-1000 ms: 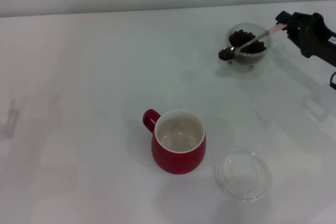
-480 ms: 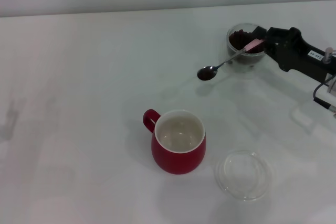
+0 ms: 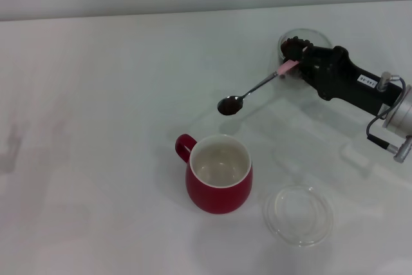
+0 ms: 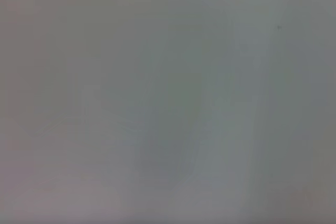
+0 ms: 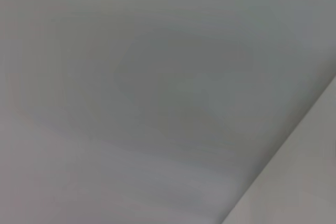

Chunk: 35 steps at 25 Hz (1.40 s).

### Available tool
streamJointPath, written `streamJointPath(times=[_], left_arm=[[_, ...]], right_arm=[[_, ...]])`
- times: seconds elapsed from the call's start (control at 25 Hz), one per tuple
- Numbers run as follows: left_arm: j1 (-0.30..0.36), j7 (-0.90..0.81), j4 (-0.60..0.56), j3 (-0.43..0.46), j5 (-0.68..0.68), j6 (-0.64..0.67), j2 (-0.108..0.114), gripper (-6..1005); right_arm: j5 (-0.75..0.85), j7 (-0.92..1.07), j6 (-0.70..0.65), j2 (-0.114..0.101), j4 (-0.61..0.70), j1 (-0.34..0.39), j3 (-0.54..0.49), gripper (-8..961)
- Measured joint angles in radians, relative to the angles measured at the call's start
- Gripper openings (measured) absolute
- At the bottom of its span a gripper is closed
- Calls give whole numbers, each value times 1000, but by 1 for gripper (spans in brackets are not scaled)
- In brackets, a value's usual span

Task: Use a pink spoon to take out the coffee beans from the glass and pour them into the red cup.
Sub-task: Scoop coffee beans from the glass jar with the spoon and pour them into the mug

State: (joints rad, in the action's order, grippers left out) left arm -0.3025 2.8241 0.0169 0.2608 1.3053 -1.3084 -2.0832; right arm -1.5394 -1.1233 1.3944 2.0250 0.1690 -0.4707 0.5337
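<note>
A: Head view, item one: right gripper (image 3: 297,64), black, reaching in from the right side over the white worktop (image 3: 96,94). Its fingers are clamped on the pale pink handle end of the pink spoon (image 3: 254,88).

B: Spoon position?

A: Held off the worktop, stem slanting down and toward the robot's left. Its bowl carries a dark load of coffee beans (image 3: 227,105) and hangs between the glass and the red cup, nearer the cup, just beyond its far rim and not over the opening.

B: Item two?

A: Glass (image 3: 302,43), clear, far right of the worktop, partly hidden behind the gripper. More dark beans show inside it.

B: Item three?

A: Red cup (image 3: 219,174), upright, near the middle, closer to the robot. Cream inside, no beans visible in it; loop handle points to the robot's left and slightly away.

B: Anything else?

A: Flat clear dish (image 3: 299,214), lying just beside the cup on the robot's right, apart from it. Left gripper: not seen in this view.

B: Left wrist view?

A: Plain grey-white surface only; no object, no fingers to be made out.

B: Right wrist view?

A: Same blank pale surface, with one faint diagonal edge at a corner. Neither spoon nor fingers show.
</note>
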Motion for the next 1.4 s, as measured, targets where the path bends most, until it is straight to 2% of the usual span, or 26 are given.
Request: streamJointPath(times=[0.56,0.92,1.4], left_arm=[[0,0,0,0,-6,0,0,641],[0,0,0,0,-15,9,2,641],[-7,0,-6,0,-15,23,3,641]], right_arm=[[4,-111,76,-1,-85,-3,25,147],[3,-238,127,-7,-78,-1,28,147],[4,-408,160,-4,-77,-6,48,147]])
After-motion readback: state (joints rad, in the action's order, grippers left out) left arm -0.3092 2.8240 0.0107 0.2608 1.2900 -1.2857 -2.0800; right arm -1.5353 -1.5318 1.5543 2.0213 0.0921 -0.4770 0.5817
